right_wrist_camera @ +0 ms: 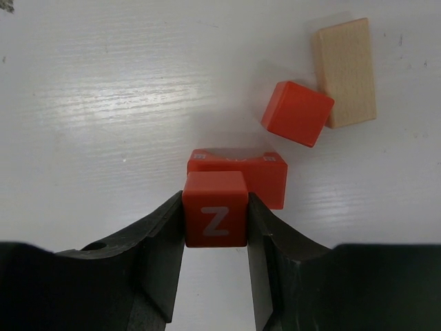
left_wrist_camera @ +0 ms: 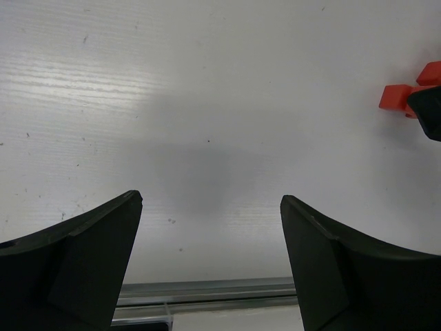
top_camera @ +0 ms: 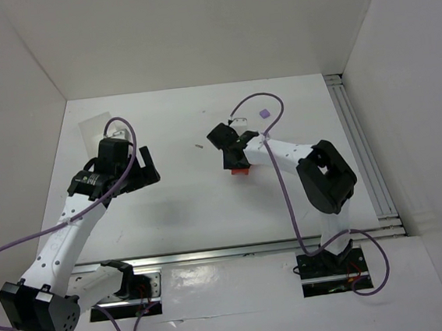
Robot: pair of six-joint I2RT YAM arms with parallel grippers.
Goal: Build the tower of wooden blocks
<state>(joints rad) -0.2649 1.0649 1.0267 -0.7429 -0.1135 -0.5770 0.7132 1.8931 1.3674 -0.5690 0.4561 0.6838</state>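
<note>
- White table (top_camera: pixel 186 208) inside a white-walled enclosure.
- Red-orange cube marked Z (right_wrist_camera: pixel 215 218) sits mid-table, right of centre, between the fingers of the right gripper (right_wrist_camera: pixel 215 201), which is opening.
- Second red-orange block (right_wrist_camera: pixel 265 178) is directly behind the Z cube. Whether they touch or are stacked can't be told.
- Third red-orange cube (right_wrist_camera: pixel 298 112) lies loose beyond, its corner against the tan block (right_wrist_camera: pixel 346 72).
- Lilac cube (top_camera: pixel 264 113) sits further back, apart.
- Left gripper (left_wrist_camera: pixel 210 200) is well to the left, jaws spread wide, holding nothing.
- Translucent box (top_camera: pixel 96 129) is at back left.

A white letter Z stands on the red-orange cube (right_wrist_camera: pixel 215 219).
</note>
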